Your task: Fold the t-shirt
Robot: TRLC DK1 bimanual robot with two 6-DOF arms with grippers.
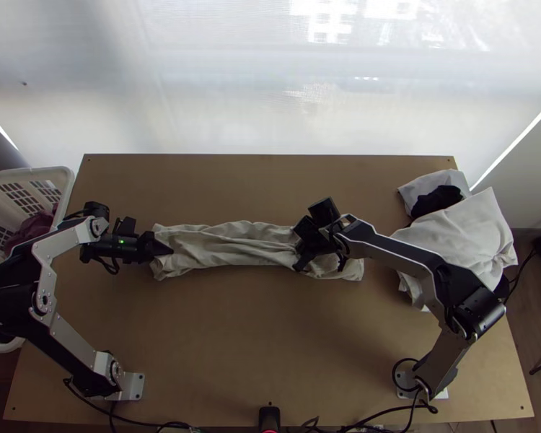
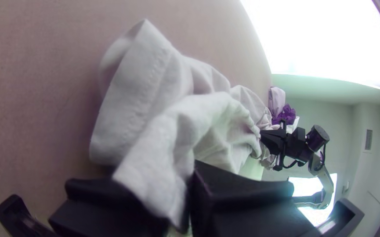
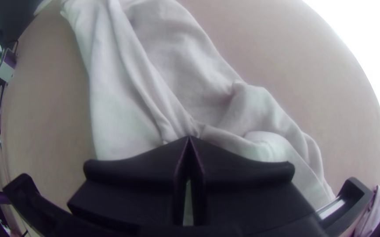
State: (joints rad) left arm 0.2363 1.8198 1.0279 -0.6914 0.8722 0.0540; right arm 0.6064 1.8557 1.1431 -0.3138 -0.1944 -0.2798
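"Where's the t-shirt?"

"That off-white cloth t-shirt lies across the middle of the brown wooden surface, bunched into a long, rumpled strip."

"And the left pincer?"

"Clamped on cloth at the strip's left end; a loose flap hangs over its black fingers."

"The right pincer?"

"Over the strip, towards its right end, tips pressed together on a pinch of fabric, with creases running into them."

"Anything beside it?"

"To the right, a heap of pale crumpled cloth with a small black cloth on it. Off the left edge, a white plastic slotted basket holds dark reddish fabric."
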